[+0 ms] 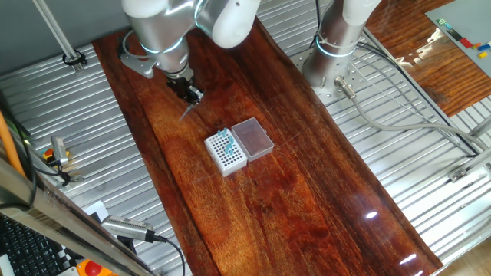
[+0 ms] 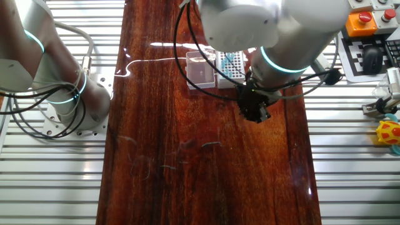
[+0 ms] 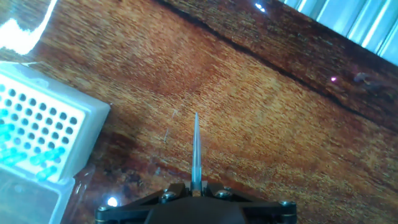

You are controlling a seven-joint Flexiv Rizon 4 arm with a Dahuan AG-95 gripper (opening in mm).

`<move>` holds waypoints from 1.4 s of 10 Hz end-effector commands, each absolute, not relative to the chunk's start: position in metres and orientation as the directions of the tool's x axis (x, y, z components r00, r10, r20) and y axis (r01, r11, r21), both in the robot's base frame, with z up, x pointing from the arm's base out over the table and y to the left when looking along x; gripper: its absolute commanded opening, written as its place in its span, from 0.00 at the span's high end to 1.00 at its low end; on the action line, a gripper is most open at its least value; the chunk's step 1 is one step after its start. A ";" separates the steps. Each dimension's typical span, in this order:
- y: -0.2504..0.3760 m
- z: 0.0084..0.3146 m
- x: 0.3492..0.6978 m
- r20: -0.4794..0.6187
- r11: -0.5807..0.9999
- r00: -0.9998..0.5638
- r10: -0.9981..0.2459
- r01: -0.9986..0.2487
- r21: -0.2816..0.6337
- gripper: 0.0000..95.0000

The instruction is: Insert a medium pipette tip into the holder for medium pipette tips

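My gripper is shut on the medium pipette tip, a thin pale translucent tip that points away from the hand over the wooden table. In one fixed view the gripper holds the tip slanting down above the wood, up and left of the holder. The holder is a small white box with a grid of dark holes, several filled with blue tips, and a clear lid beside it. In the hand view the holder lies at the left, apart from the tip. In the other fixed view the gripper hangs below the holder.
A second robot arm base stands on the ribbed metal bench right of the wooden board. Cables run across the bench. A keyboard and a red button sit at the lower left. A yellow toy lies at the right.
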State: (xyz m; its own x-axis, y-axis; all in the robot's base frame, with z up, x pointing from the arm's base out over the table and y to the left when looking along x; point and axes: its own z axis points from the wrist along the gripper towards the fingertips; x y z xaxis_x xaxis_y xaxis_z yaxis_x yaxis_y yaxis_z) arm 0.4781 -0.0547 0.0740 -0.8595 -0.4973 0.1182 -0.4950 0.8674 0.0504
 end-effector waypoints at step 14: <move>0.001 0.107 0.421 0.354 0.767 -0.707 -0.612 -0.639 0.050 1.00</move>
State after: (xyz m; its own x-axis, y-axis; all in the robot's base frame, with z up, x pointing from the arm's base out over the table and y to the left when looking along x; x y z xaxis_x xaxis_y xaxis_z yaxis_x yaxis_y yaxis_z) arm 0.4194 0.0001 0.1071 -0.7350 -0.5754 0.3589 -0.6118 0.7909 0.0152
